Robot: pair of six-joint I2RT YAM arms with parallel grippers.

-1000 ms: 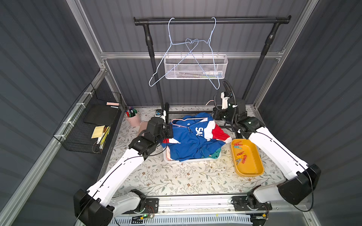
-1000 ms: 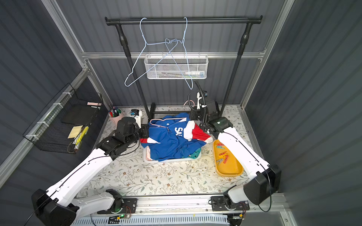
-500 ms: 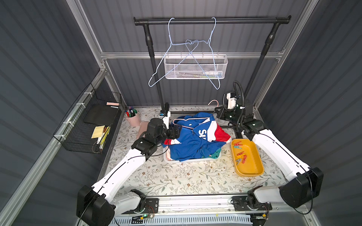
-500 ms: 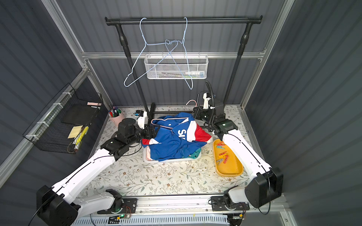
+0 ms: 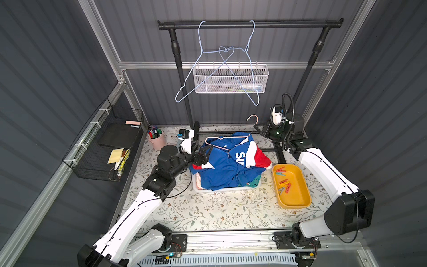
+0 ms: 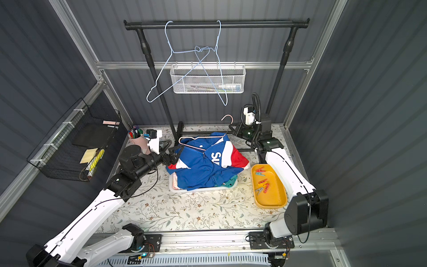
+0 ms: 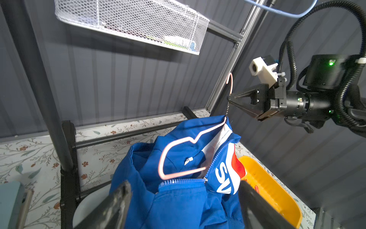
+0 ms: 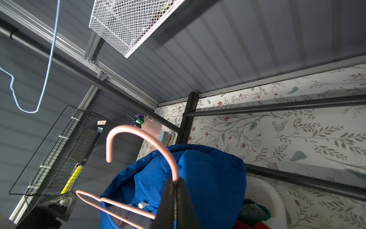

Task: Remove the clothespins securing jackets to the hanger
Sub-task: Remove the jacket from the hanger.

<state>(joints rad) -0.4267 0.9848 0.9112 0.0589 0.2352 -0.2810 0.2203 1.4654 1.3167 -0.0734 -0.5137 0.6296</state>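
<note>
Since a second ago the left hand (image 5: pixel 204 155) has let go and stands spread at the 9 o'clock edge of the blue jacket (image 5: pixel 221 171), while the right hand (image 5: pixel 256 127), clenched on the neck of the pink hanger (image 8: pixel 127 127), still holds it up. The clothespins (image 5: pixel 285 183) lie in the yellow tray (image 5: pixel 298 196) at 3 o'clock and none shows on this jacket, so little seems left; the clothes rack (image 5: pixel 288 23) stands close behind.

Right gripper (image 5: pixel 256 127) is pinching the neck of a pink hanger (image 5: pixel 252 116) lying across a red-white-blue jacket (image 5: pixel 228 161), while the left gripper (image 5: pixel 204 154), jaws apart, is hovering beside its shoulder. Clothespins (image 5: pixel 284 183) are lying in a yellow tray (image 5: pixel 298 200).
</note>
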